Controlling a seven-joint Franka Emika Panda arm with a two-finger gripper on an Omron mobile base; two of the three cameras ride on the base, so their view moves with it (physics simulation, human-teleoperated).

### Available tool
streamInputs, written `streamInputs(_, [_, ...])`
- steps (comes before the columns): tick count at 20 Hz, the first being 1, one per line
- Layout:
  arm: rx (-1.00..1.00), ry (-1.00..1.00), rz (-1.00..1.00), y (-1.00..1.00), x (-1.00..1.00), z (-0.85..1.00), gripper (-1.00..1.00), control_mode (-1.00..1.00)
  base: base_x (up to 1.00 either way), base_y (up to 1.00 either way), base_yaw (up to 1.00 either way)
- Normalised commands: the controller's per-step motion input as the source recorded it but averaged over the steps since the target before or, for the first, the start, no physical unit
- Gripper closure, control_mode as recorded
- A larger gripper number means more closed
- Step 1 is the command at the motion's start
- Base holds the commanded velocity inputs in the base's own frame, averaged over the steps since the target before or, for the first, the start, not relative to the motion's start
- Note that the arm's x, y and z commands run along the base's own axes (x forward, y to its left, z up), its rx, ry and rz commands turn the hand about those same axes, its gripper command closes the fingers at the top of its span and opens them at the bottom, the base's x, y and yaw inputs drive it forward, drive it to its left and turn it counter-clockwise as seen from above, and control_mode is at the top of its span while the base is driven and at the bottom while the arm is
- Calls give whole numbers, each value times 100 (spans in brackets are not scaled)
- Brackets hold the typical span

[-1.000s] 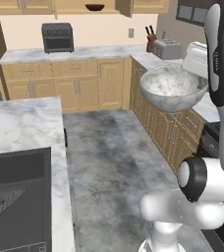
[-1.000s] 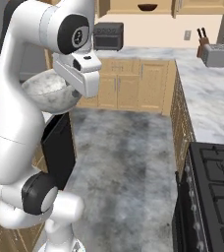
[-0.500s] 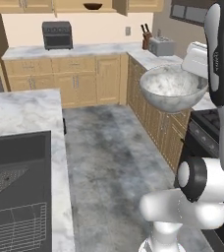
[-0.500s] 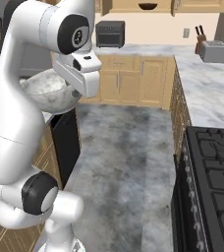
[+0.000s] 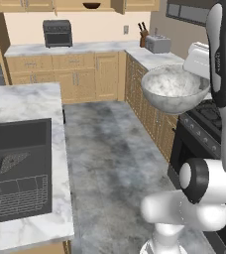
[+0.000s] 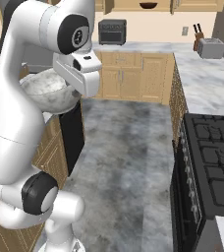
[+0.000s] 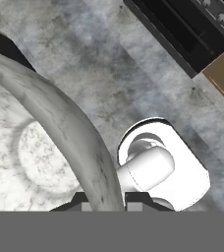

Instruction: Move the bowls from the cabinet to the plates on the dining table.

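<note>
marble bowl (image 7: 45, 147) | rim pinched btwn pincer (image 7: 106, 199) tips | held aloft

Bowl (image 5: 174, 89) marbled stone (smooth, matt); cabinets (image 5: 73, 77) wood.

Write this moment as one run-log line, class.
phase: carrying | held: marbled bowl, jaws shut on its rim | wooden bowl: in cabinet | arm over floor

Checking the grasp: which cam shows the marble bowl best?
Left base view: the whole marble bowl shows, rim and underside, carried over the floor. In the right base view the arm covers part of it. The hand view shows the pincer shut on its rim.
</note>
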Motion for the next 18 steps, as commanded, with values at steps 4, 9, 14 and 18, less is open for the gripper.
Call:
streamInputs(4, [0,0,0,0,0,0,100,100,-62,0,0])
streamInputs(9, [0,0,0,0,0,0,100,100,-62,0,0])
streamInputs(14, [0,0,0,0,0,0,100,100,-33,51,0])
streamInputs(18, [0,0,0,0,0,0,100,100,-3,62,0])
